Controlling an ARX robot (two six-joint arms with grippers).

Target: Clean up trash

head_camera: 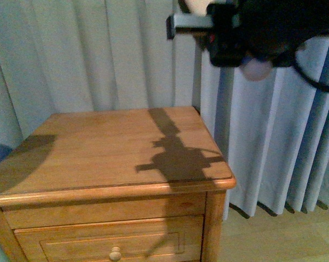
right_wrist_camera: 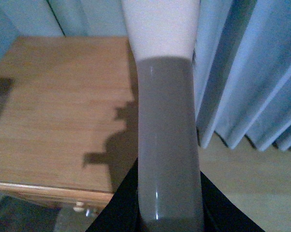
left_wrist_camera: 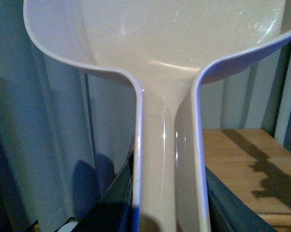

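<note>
The trash is out of view in all three frames. In the left wrist view a white dustpan with a bluish rim fills the frame, and my left gripper is shut on its handle. In the right wrist view the brush shows a grey handle with a white upper part, and my right gripper is shut on it. From the front, the right arm hangs high at the top right, close to the camera and in front of the wooden nightstand. The left arm does not show there.
Pale blue curtains hang behind and to the right of the nightstand. It has a drawer with a round knob. Light wooden floor lies to its right. The arm's shadow falls on the nightstand top.
</note>
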